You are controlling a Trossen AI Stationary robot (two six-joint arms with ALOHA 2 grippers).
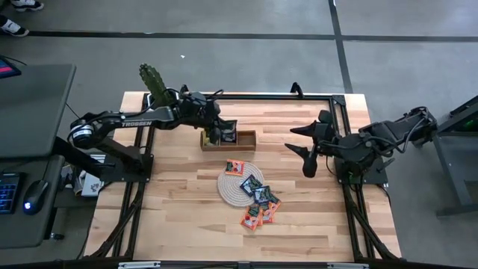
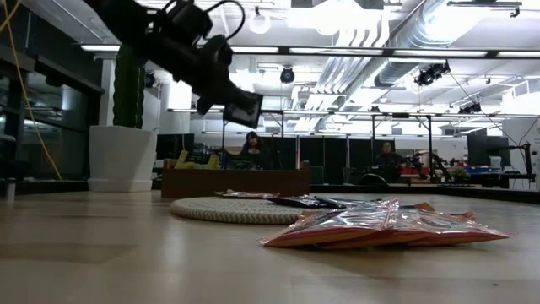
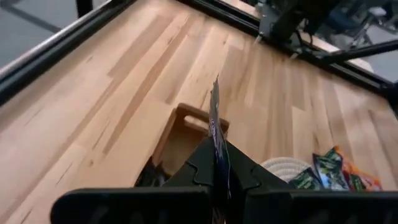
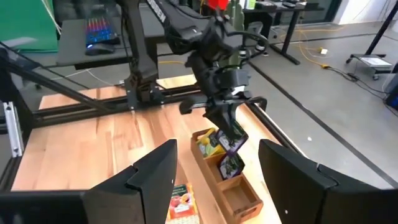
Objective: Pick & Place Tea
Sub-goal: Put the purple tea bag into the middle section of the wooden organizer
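Observation:
A brown wooden tray [image 1: 237,140] stands at the far middle of the table and holds a yellow-green sachet [image 4: 208,143] and a dark one [image 4: 231,167]. My left gripper [image 1: 219,131] hovers above the tray's left part, shut on a dark tea sachet [image 4: 235,140]. Several more tea sachets [image 1: 258,202], dark, green and orange-red, lie on and beside the round woven mat [image 1: 230,188]. My right gripper [image 1: 302,142] hangs open at the right, well above the table, with nothing between its fingers. My left gripper pinches the dark sachet flat between its two fingers [image 3: 239,168], holding its rear end [image 3: 216,144]. The fingers slant downward from the table's left. The sachet sticks out past the fingertips, edge-on in the wrist view, and hangs clear above the tray [image 2: 236,181].
A cactus in a white pot [image 2: 122,152] stands at the far left corner. A black frame rail [image 1: 246,96] runs round the table's edges. Bare wood lies left of the mat and along the near edge.

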